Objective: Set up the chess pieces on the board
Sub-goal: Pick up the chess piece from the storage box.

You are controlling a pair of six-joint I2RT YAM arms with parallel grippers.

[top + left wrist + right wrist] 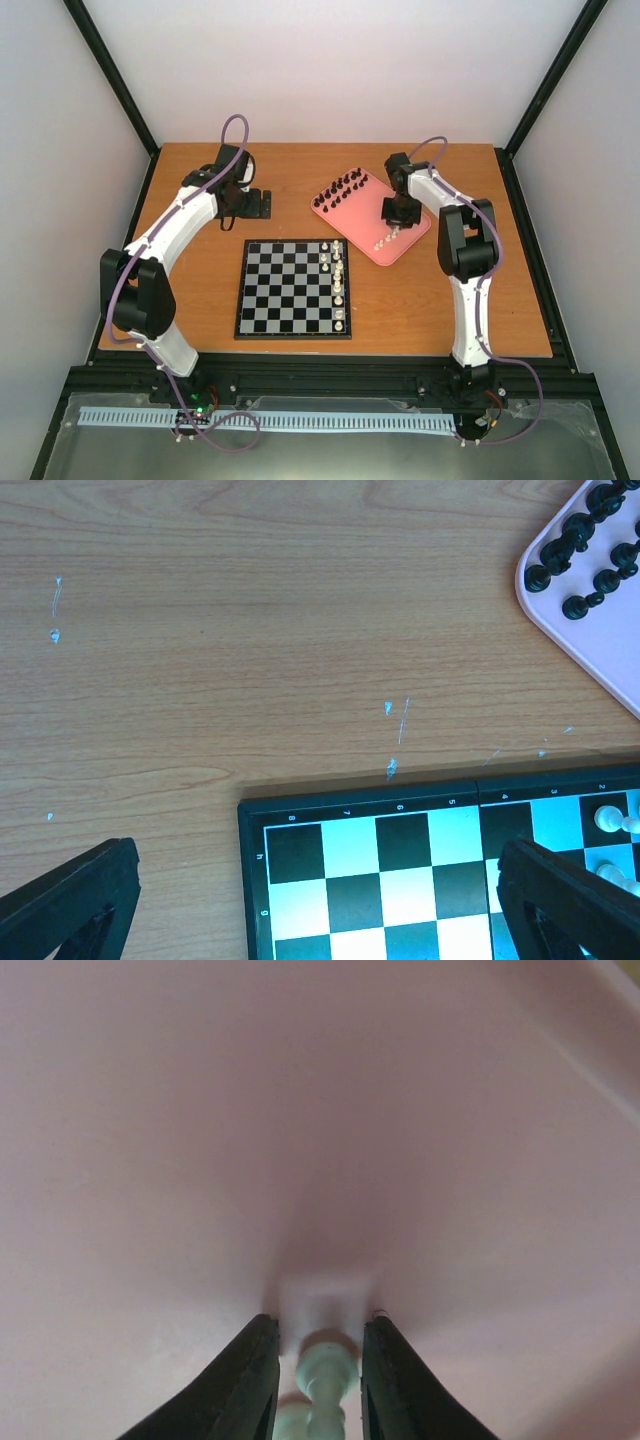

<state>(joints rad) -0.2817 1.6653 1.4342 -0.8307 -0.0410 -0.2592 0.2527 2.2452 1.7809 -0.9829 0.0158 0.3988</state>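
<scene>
Chess pieces (341, 285) of cream-white plastic, tiny turned figurines, already stand in a column down the right edge of the flat black-and-silver checked board (280, 290) at the centre of the top view. The matching black pieces (345, 186) and a few more white pieces (386, 238) wait on the pink rectangular plastic tray (365, 215) in the upper right.

My right gripper (320, 1322) is down on that tray, its two black fingers (250, 1380) either side of one cream-white piece (326, 1365) at the bottom centre of my wrist view. Only slivers of pink show between pads and piece, so I cannot tell whether I have pinched it or merely bracket it. My left gripper (318, 848) hangs with its fingers spread wide, holding nothing, over the board's corner and the bare wooden table (250, 660).

I judge the piece feather-light, rigid and smooth (slick plastic, a narrow waist, a small foot), so it should tip easily or squirt out of a hard squeeze. I would take it on the stem just under the head, fingers square to it, with gentle pressure, and lift it straight up clear of its neighbours.
</scene>
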